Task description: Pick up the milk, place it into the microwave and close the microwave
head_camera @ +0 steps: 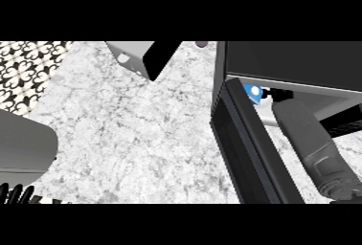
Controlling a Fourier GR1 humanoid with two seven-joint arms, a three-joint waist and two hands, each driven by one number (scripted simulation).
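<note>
**Now inside: milk reaches the microwave, door stands wide open**

Deep in the microwave, the robot's right arm stretches past the open door into the cavity at the upper right. A small blue-and-white shape, likely the milk, shows just beyond the door's upper edge, beside the dark end of the arm. The right hand itself is hidden there, so whether its fingers are wrapped round the carton or already spread off it cannot be told. At the lower left edge, the left hand shows only dark fingertips, straight and slightly spread, holding nothing, with its grey forearm above them on the marble counter.

The risk from here looks plain. If the arm pulls back while the fingers remain hooked on the milk, the carton could tip or be dragged out again. The forearm also lies close along the door's inner face, and a sideways drift could knock it. Closing the door before the arm is fully out would trap it. A tilted grey appliance stands well apart at the top.
</note>
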